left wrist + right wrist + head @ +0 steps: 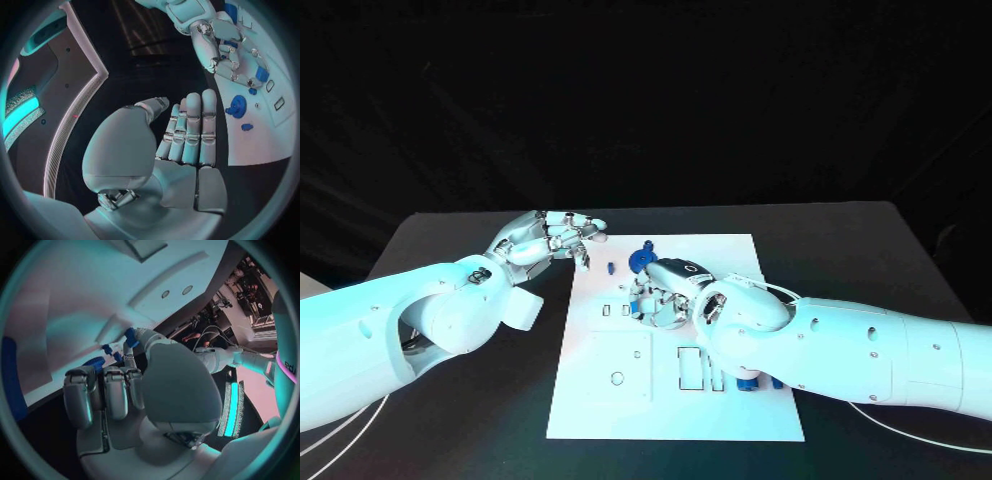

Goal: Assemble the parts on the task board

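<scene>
We find the right hand (664, 292) lowered onto the task board (733, 262) near the middle of its far half, fingers curled down around a small blue part (130, 335). In the right wrist view the part sits at the fingertips against the white plate; we judge it pinched, though the contact itself is partly covered. The left hand (548, 238) hovers off the board beside its far left corner, fingers drawn together, holding nothing we can see.

A blue round part (642, 259) stands on the board just beyond the right hand, toward the far edge. More blue parts (759, 382) lie under the right forearm near the board's right edge.

In our judgement the step in hand is seating the pinched part. It calls for keeping the piece square to the plate, pressing straight down, and releasing only once it sits flush.

Hidden matters: the right hand's own back covers the receiving feature, so alignment cannot be confirmed. The forearm cuts off the parts at the right edge; their number and shape are unclear.
</scene>
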Robot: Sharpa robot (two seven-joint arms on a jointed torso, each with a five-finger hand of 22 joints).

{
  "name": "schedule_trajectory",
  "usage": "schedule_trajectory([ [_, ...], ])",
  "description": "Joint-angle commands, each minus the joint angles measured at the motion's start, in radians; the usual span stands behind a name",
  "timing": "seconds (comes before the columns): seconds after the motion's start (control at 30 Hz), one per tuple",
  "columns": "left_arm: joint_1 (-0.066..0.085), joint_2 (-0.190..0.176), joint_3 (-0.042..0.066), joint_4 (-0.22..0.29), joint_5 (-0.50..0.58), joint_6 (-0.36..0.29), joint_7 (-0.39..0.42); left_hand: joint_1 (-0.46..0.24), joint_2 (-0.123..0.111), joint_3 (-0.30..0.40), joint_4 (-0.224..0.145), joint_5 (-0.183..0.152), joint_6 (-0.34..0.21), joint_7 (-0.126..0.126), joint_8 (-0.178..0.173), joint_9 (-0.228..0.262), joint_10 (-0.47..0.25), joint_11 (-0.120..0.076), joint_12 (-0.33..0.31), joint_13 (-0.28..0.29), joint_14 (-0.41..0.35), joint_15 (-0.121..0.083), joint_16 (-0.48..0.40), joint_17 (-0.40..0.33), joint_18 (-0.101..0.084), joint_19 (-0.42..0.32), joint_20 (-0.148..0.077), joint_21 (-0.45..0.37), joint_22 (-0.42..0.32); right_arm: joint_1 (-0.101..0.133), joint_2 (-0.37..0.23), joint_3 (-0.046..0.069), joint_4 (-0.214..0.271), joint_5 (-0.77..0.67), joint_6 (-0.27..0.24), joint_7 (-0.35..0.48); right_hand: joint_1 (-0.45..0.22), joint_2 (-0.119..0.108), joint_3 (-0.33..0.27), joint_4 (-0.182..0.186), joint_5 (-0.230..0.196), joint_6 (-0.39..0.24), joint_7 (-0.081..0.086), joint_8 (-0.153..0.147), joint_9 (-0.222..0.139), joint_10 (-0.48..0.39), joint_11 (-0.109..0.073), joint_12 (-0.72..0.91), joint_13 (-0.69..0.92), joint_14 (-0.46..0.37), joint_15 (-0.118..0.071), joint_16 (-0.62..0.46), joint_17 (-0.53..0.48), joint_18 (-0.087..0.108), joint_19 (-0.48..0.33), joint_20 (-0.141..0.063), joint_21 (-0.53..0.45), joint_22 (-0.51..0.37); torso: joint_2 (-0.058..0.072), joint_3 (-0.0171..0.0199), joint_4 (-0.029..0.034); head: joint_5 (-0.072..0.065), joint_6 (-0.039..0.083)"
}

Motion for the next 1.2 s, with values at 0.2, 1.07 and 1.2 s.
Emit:
schedule_trajectory([
  [0.2, 0.001, 0.001, 0.001, 0.000, -0.004, 0.015, 0.007, -0.004, 0.006, 0.008, -0.003, -0.002, -0.006, 0.003, -0.004, 0.003, -0.007, -0.002, -0.003, 0.002, -0.006, -0.003, 0.006, -0.002, 0.015, -0.007, 0.002, 0.008, 0.003, -0.007, 0.001, -0.003, -0.007, -0.010, 0.002, -0.029, -0.011, 0.001, 0.003, 0.001, -0.008, -0.001, 0.001, 0.002, 0.000, 0.094, 0.004, -0.005, 0.253, 0.104, 0.003, 0.005, 0.263, -0.007, 0.106, -0.001, 0.005, 0.263, 0.000, 0.0002, 0.0005, 0.001, 0.001],
  [1.07, 0.001, 0.002, 0.001, -0.003, -0.005, 0.022, -0.001, -0.006, 0.006, 0.009, -0.004, -0.002, -0.007, 0.003, -0.004, 0.004, -0.007, -0.002, -0.003, 0.002, -0.007, -0.002, 0.006, -0.003, 0.015, -0.009, 0.002, 0.011, 0.004, -0.012, 0.006, -0.004, -0.007, -0.013, 0.012, -0.031, -0.041, -0.031, -0.018, 0.011, -0.040, -0.016, 0.007, 0.003, -0.004, 0.085, 0.010, -0.019, 0.244, 0.104, 0.010, 0.005, 0.263, -0.007, 0.106, 0.006, 0.005, 0.263, 0.000, -0.0005, 0.0011, 0.001, -0.004],
  [1.2, 0.001, 0.002, 0.001, -0.003, -0.005, 0.022, -0.002, -0.006, 0.006, 0.009, -0.004, -0.002, -0.007, 0.003, -0.004, 0.004, -0.007, -0.002, -0.003, 0.002, -0.007, -0.002, 0.006, -0.003, 0.015, -0.009, 0.002, 0.011, 0.004, -0.012, 0.006, -0.004, -0.008, -0.013, 0.012, -0.032, -0.045, -0.034, -0.023, 0.014, -0.048, -0.020, 0.009, 0.002, -0.005, 0.082, 0.010, -0.022, 0.241, 0.104, 0.011, 0.005, 0.263, -0.007, 0.106, 0.007, 0.005, 0.263, -0.001, -0.0004, -0.0004, 0.001, -0.004],
])
